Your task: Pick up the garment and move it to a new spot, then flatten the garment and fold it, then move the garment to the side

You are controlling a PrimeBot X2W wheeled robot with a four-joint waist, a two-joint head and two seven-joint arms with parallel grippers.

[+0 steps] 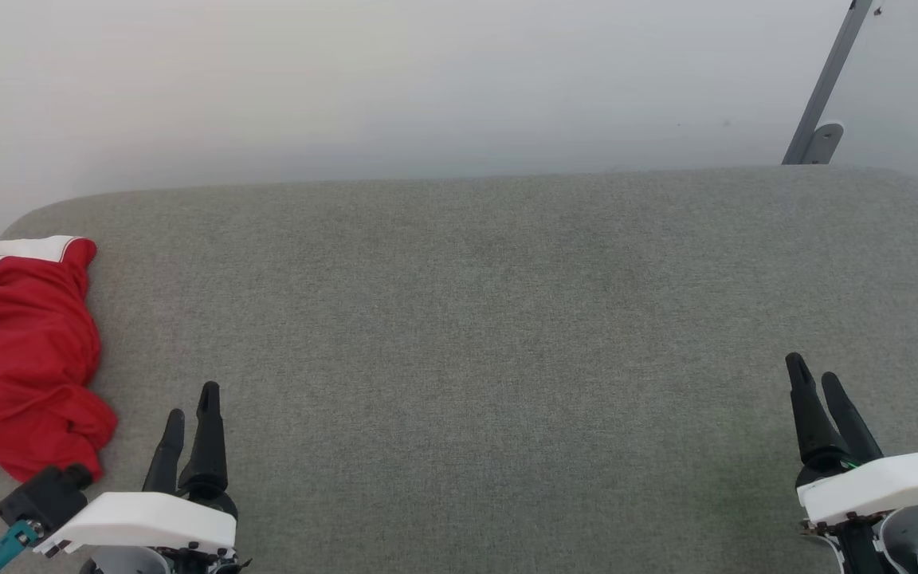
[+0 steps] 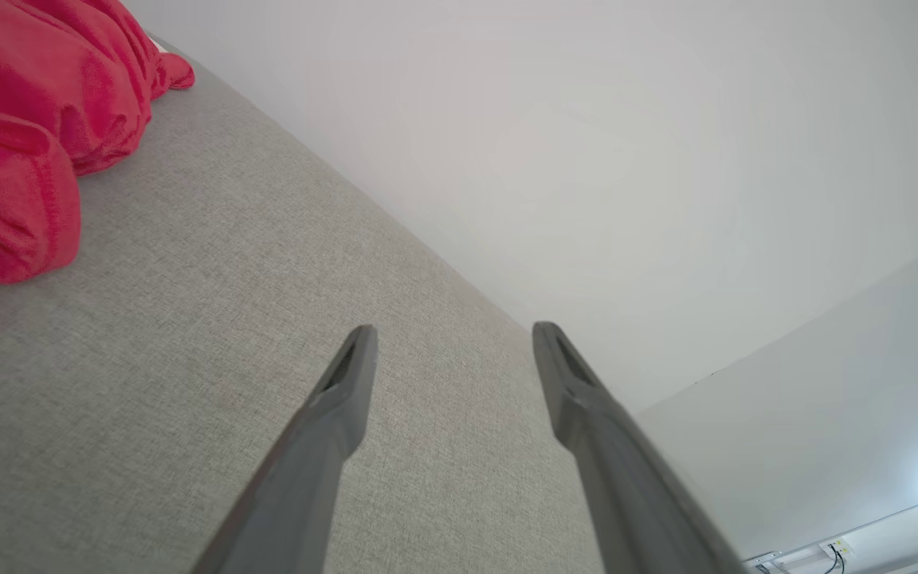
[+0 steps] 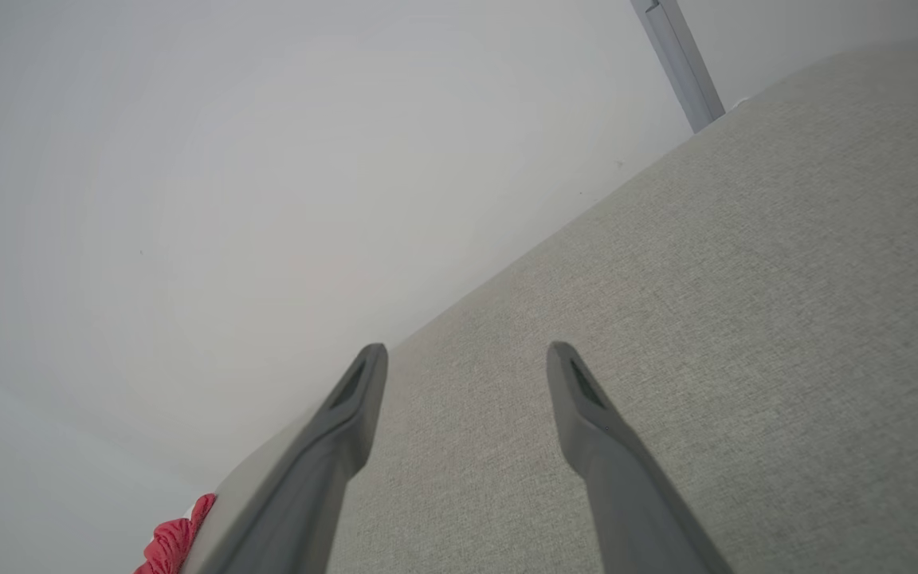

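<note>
My left claw (image 1: 192, 401) sits at 8 o'clock in the head view. Its two dark fingers are spread wide with nothing between them, their tips pointing toward 12. In its wrist view the left claw (image 2: 454, 333) hangs over bare grey weave, and the tips don't touch it. My right claw (image 1: 814, 369) is at 4 o'clock in the head view, just as wide and just as empty, leaning slightly toward 11. From its own wrist the right claw (image 3: 467, 351) also hangs over plain grey cloth.

Both claws are over the tabletop (image 1: 467, 319), a broad surface covered in grey fabric with rounded far corners.

The garment (image 1: 25, 359) lies bunched and rumpled at 9 o'clock in the head view, near my left claw at about its 10 o'clock and not touching it. It is well apart from my right claw. It is bright red, with a white band edged by a thin red stripe at its far end, and it runs off the picture's left edge.

Beyond the tabletop is a pale wall. At 2 o'clock a slanted grey metal bar (image 1: 825, 80) rises from a small bracket (image 1: 821, 142).
</note>
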